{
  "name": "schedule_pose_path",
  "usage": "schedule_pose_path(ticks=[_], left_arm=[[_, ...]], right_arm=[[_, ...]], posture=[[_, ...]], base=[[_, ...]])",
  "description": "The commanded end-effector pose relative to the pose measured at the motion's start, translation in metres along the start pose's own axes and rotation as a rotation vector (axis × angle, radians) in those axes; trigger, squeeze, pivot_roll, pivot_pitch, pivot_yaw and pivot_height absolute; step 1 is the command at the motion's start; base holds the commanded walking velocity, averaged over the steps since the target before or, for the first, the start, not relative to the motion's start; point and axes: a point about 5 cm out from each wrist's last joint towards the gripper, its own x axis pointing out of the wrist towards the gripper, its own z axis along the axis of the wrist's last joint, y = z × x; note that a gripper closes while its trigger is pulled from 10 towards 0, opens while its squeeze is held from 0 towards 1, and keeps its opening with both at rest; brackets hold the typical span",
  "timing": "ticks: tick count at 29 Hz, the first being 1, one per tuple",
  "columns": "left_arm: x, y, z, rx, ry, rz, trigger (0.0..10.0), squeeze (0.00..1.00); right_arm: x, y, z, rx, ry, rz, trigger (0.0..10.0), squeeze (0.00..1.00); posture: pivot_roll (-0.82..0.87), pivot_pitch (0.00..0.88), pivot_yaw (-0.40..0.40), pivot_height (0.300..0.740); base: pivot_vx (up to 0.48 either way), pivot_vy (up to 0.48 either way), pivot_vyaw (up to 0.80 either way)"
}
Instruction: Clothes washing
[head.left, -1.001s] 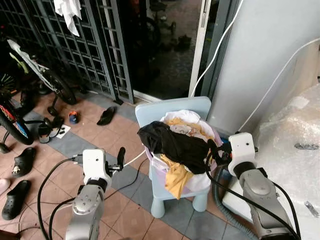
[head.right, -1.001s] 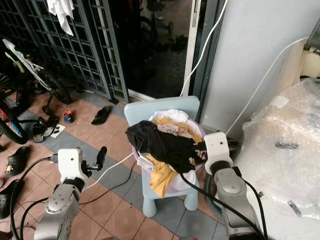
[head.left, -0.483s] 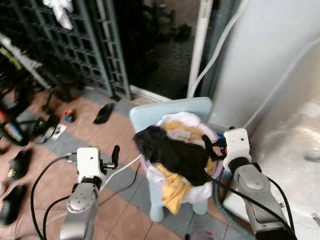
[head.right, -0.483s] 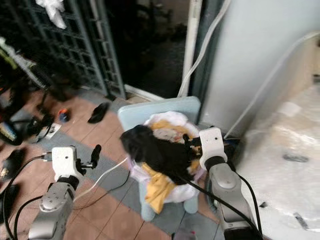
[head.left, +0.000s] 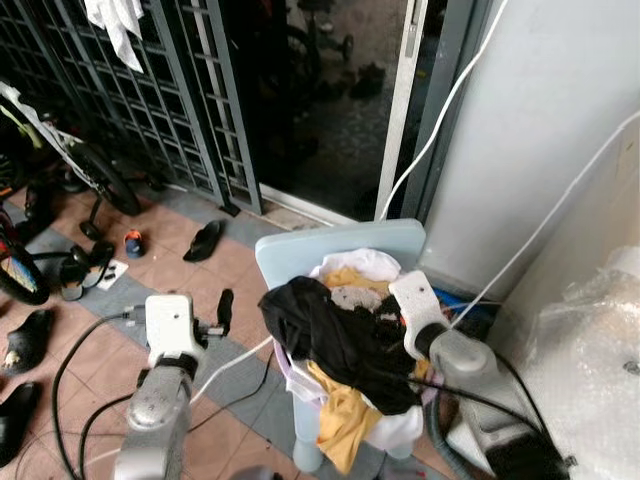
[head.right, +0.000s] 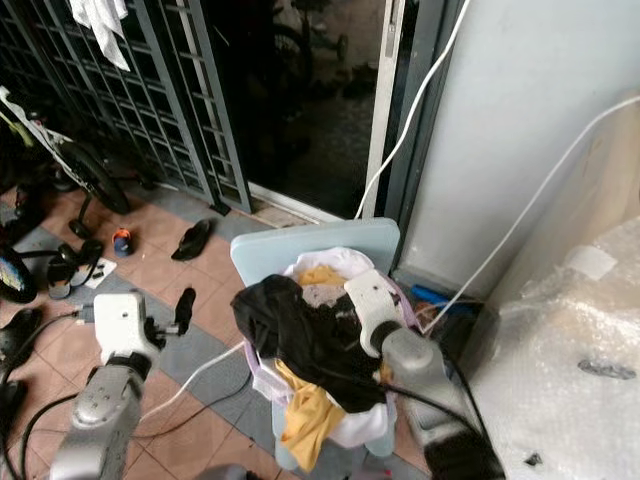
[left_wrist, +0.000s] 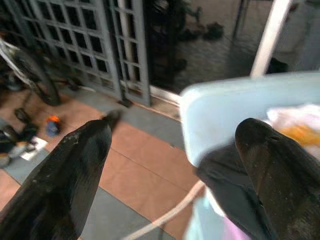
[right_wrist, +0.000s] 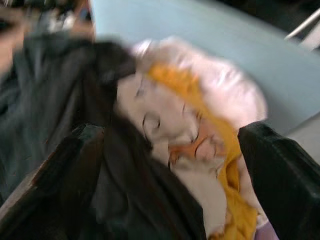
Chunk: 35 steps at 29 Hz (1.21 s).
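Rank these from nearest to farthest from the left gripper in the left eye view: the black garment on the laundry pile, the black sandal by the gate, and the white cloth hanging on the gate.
Measured from the left gripper:
1. Black garment, just to its right, draped over the laundry pile on the chair.
2. Black sandal, on the floor tiles ahead, near the gate.
3. White cloth, hanging high on the gate, far ahead to the left.

The scene is seen from head height by both eye views, angled forward and down at the chair (head.left: 340, 240) and its laundry pile (head.right: 310, 335); nearly the same area is covered, just shifted sideways. The chair back is viewed from beside and lower down by the left wrist view, fairly close. The pile gets looked at point-blank, blurry, by the right wrist view.
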Motion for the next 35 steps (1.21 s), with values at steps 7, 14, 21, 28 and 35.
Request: schedule_pose_path(ticks=[7, 14, 21, 28, 35], left_arm=[[-0.022, 0.016, -0.007, 0.034, 0.055, 0.066, 10.0, 0.0], [-0.047, 0.015, -0.007, 0.041, 0.091, 0.073, 10.0, 0.0], [-0.055, 0.018, -0.005, 0.048, 0.107, 0.087, 10.0, 0.0], [-0.05, 0.014, 0.001, 0.047, 0.1, 0.09, 10.0, 0.0], [-0.048, 0.016, 0.001, 0.045, 0.099, 0.104, 10.0, 0.0]], right_arm=[[0.026, 0.017, 0.01, -0.049, 0.047, 0.108, 10.0, 0.0], [0.042, 0.012, 0.012, -0.052, 0.097, -0.01, 10.0, 0.0], [0.047, -0.003, 0.02, 0.032, 0.07, -0.166, 0.0, 0.0], [0.059, 0.017, 0.016, 0.087, 0.113, -0.083, 0.0, 0.0], [0.054, -0.007, 0.057, 0.112, -0.154, -0.179, 10.0, 0.0]], posture=[[0.04, 0.027, 0.028, 0.74], [0.08, 0.114, 0.01, 0.74], [0.09, 0.148, 0.001, 0.74], [0.09, 0.152, -0.006, 0.74], [0.08, 0.137, -0.012, 0.74]], base=[[0.0, 0.0, 0.0], [0.0, 0.0, 0.0], [0.0, 0.0, 0.0], [0.0, 0.0, 0.0], [0.0, 0.0, 0.0]])
